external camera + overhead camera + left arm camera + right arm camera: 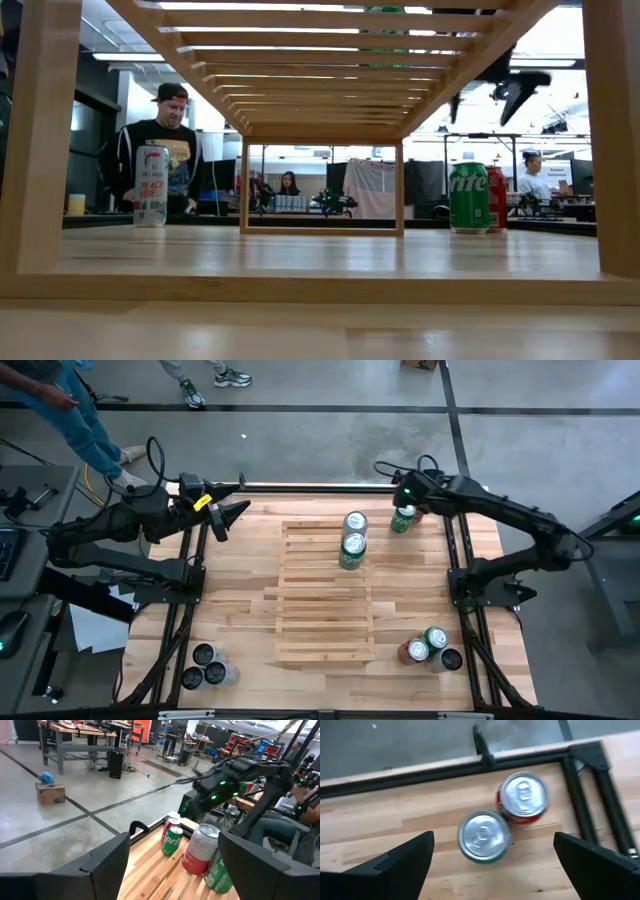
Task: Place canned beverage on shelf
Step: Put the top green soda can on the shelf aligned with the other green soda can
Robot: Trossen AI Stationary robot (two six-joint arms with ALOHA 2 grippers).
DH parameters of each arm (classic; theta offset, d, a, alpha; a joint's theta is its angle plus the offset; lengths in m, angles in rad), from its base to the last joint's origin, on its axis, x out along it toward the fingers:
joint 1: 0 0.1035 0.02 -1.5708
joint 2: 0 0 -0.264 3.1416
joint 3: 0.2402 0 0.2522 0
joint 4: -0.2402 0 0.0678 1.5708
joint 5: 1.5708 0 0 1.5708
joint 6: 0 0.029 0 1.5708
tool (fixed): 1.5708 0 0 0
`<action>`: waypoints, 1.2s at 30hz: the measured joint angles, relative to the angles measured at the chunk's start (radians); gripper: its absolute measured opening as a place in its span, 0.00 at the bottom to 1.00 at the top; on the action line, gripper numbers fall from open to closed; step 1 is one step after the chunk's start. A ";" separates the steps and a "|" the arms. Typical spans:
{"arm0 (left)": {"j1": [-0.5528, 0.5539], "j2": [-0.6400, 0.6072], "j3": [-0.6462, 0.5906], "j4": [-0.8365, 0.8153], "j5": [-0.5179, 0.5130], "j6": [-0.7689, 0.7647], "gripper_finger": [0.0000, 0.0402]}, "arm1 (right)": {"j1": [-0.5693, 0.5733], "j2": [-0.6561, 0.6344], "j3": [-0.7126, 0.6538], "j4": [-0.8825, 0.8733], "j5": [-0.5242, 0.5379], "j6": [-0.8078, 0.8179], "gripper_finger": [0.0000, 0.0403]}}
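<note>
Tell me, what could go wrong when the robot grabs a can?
The right gripper hangs open above a green can that touches a red can. A finger coming down could bump the red one and tip it.

On the shelf, two cans already stand close together. A new can set beside them might knock them over, or its base might sit unevenly on a gap between the slats.
</note>
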 joint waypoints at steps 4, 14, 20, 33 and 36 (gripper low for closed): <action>0.000 0.000 0.000 0.000 0.000 0.000 0.73 | -0.036 0.093 0.000 0.040 -0.071 -0.031 0.98; 0.000 0.000 0.000 0.000 0.000 0.001 0.73 | -0.061 0.212 0.000 0.044 -0.083 -0.001 0.98; 0.000 0.000 0.000 0.000 0.000 0.014 0.73 | -0.069 0.267 0.000 0.044 -0.095 0.006 0.98; 0.000 0.000 0.000 0.000 -0.017 0.019 0.73 | -0.115 0.298 0.000 0.051 -0.137 -0.006 0.86; 0.003 0.000 0.000 0.000 -0.018 0.019 0.73 | -0.118 0.298 0.000 0.051 -0.147 -0.014 0.78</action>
